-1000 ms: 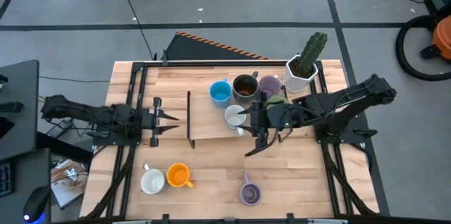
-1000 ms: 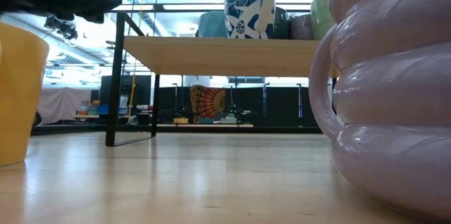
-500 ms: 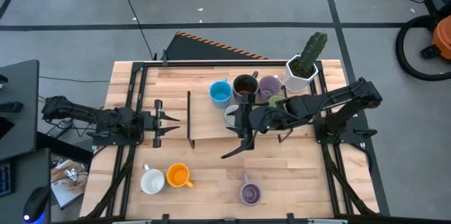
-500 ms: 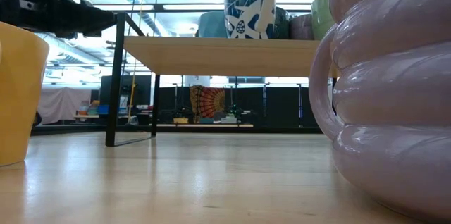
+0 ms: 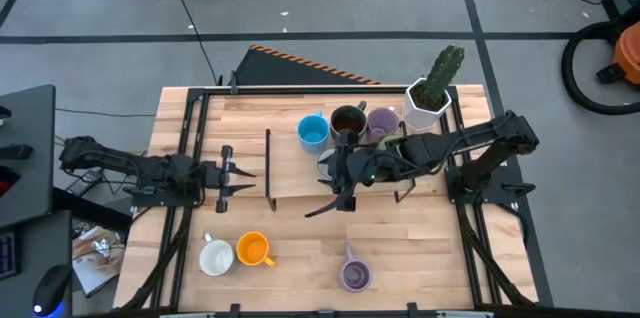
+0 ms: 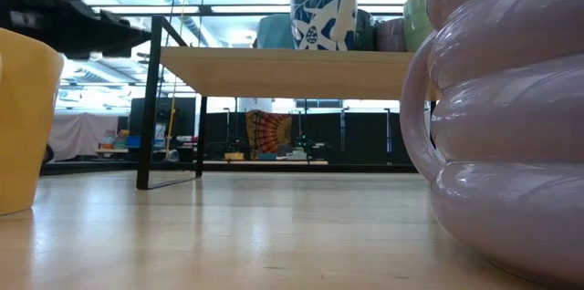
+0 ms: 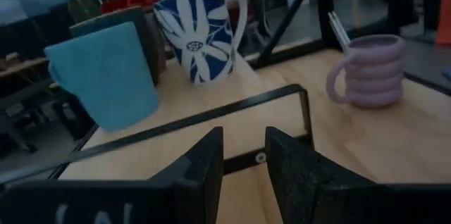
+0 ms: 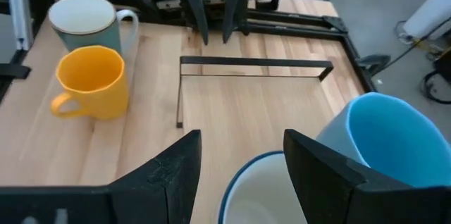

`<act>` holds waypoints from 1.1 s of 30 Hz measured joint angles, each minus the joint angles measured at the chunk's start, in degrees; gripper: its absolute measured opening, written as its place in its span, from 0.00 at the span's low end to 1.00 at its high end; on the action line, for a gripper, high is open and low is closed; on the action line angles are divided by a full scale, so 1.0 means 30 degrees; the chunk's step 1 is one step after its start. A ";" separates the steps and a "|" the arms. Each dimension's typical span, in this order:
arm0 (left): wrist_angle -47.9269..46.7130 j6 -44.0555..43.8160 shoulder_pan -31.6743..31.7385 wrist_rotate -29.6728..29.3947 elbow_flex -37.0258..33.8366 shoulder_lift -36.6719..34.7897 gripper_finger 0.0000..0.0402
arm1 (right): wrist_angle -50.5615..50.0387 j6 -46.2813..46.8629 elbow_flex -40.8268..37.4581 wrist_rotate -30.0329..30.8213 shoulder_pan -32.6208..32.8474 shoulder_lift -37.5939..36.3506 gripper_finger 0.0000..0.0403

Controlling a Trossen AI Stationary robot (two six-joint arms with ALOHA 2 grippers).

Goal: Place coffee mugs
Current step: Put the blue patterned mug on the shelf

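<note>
Two grippers are in your view. Your right gripper [image 5: 325, 205] hangs with fingers apart and empty, just over the white patterned mug [image 5: 331, 166] on the raised shelf [image 5: 290, 183]; the blue mug [image 5: 312, 132], brown mug [image 5: 347, 121] and a purple mug [image 5: 383, 122] stand just beyond it. Your left gripper [image 5: 246, 172] waits open and empty at the shelf's far end. Orange mug [image 5: 253, 250] and grey mug [image 5: 216, 256] sit side by side, and second purple mug [image 5: 355, 274] well apart, on the table [image 5: 420, 258].

High cam straight down, whole table [image 5: 300, 258]. Low cam at tabletop level, right against the purple mug [image 6: 511, 126]. Wrist cams face each other; both show the shelf frame [image 8: 254, 62].
</note>
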 joint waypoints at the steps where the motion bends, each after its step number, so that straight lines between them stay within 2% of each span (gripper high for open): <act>1: 0.0030 -0.0006 0.0013 -0.0165 -0.0175 0.0013 0.28 | 0.0001 0.0012 0.0000 -0.0224 -0.0081 0.0000 0.52; 18: -0.0152 -0.5852 0.0109 -0.0614 -0.0184 0.0146 0.28 | -0.1236 -0.0556 -0.0015 -0.0524 0.0058 0.0648 0.52; 25: -0.0001 -0.6538 0.0116 -0.1687 -0.0184 0.0146 0.28 | -0.1964 -0.0338 -0.0015 -0.0818 -0.0816 0.0648 0.53; 33: 0.0002 -0.6406 0.0116 -0.1929 -0.0191 0.0146 0.28 | -0.1710 -0.1100 -0.0020 -0.0866 -0.1111 0.0878 0.64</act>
